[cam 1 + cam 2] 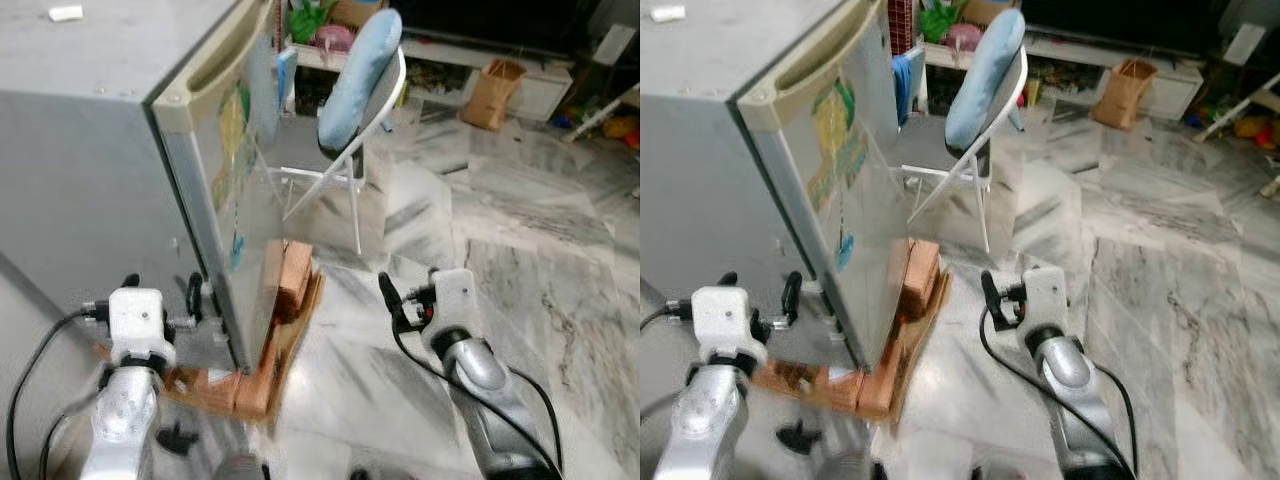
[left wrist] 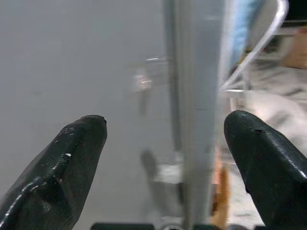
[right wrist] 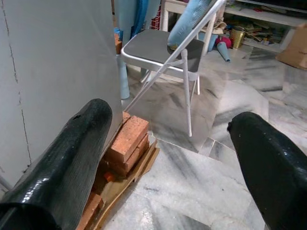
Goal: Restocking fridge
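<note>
Beside the smooth grey fridge (image 1: 90, 200) (raised on rough bricks (image 3: 127, 139)), left hand (image 2: 165, 158) and right hand (image 3: 168, 158), both spread.

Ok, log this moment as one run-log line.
stage: at fridge, door shut | left claw: open, at door edge | right claw: open, facing folding chair | bricks under fridge

— What are you seeing from the left eye?

— I'm facing the grey fridge (image 1: 90, 190). My left gripper (image 1: 160, 293) is hovering against its lower corner, fingers apart. My right gripper (image 1: 392, 295) is hanging off to the fridge's right, over marble floor (image 1: 520, 260).

— And beyond the fridge?

— A folding chair (image 1: 345, 140) is standing there; bricks (image 1: 285, 290) are sitting under the fridge's base.
</note>
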